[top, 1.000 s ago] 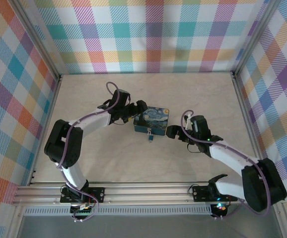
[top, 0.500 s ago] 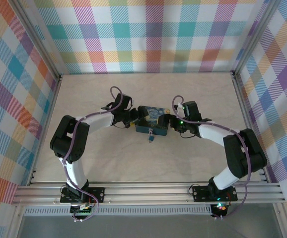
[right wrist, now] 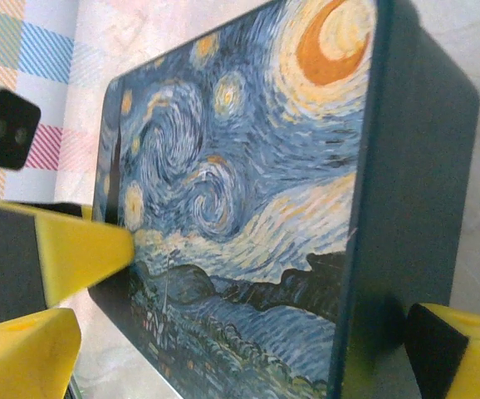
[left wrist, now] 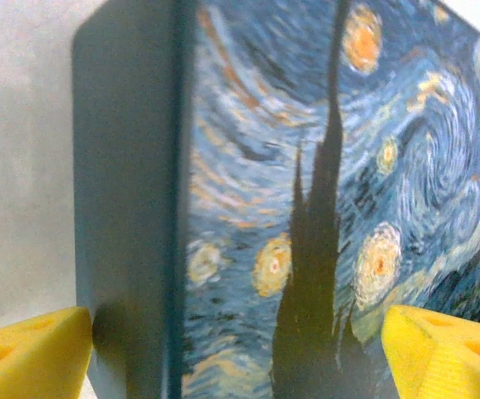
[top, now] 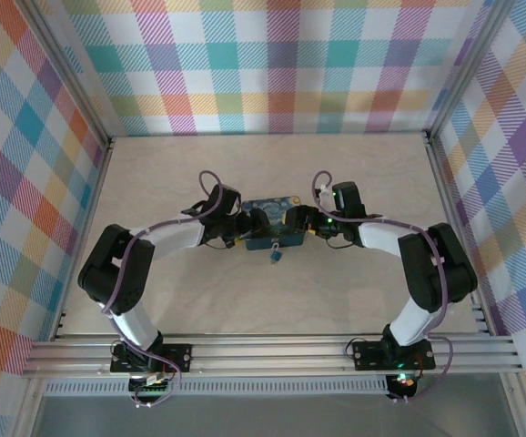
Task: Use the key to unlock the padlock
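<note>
The tabletop [top: 272,164] is a flat, pale beige surface with a faint marbled grain, lit evenly with soft shadows. Behind the tabletop stands the back wall [top: 272,64], covered in a plaid of teal, orange, pink, yellow and purple on white. The left wall [top: 22,182] and the right wall [top: 513,182] flank the tabletop and carry the same plaid, set diagonally. An aluminium post [top: 65,73] rises from each far corner of the tabletop. A slotted aluminium rail [top: 272,350] runs along the tabletop's near edge, and a grey surface [top: 272,417] lies below it.
</note>
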Controlling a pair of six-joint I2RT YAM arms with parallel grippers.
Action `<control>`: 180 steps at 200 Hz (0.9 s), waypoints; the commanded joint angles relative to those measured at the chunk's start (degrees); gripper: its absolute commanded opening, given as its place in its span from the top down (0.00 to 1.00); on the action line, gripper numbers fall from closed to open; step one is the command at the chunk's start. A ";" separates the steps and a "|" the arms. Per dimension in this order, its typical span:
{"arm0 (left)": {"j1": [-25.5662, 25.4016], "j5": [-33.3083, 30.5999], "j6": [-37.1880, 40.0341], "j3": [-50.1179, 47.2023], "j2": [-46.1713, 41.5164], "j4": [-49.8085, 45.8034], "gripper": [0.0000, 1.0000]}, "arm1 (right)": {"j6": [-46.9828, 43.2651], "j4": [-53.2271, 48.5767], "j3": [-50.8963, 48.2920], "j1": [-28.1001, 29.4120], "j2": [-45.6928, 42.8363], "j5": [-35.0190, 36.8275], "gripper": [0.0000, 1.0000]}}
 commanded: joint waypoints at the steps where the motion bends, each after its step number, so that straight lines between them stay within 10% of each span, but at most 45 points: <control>1: -2.42 0.00 -1.73 -1.80 -3.89 1.11 0.11 | 0.49 6.21 2.61 1.13 1.75 -7.03 0.00; 123: -2.70 -10.76 2.50 -3.62 -15.04 -7.55 0.09 | -5.11 -2.93 -1.80 -1.51 -7.10 4.53 0.00; 180: -2.89 -5.93 7.82 -0.08 -19.42 -8.60 0.10 | 0.10 4.95 -13.99 0.01 -18.30 1.56 0.03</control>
